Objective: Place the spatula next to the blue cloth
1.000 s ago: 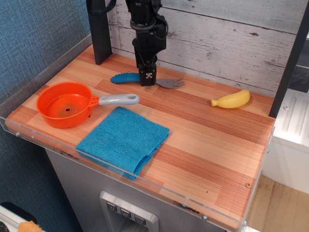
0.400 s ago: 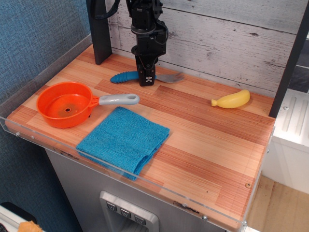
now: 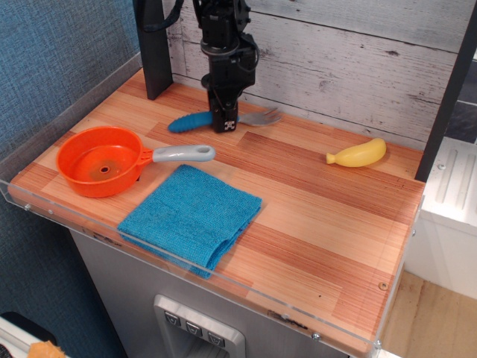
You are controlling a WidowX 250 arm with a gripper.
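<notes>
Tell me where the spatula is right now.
The spatula is at the back of the table, held in the gripper, behind the orange pan.

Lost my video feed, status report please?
Gripper shut on spatula, at the back of the table. Spatula tilted, head end raised. Blue cloth at front, flat. Orange pan left of the cloth.

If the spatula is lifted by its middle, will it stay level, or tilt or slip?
The spatula looks rigid, so it probably will not sag. Its thick blue handle seems heavier than the small grey head, so it may tilt toward the handle. The ribbed handle should limit slipping in the gripper, which appears closed on it.
</notes>
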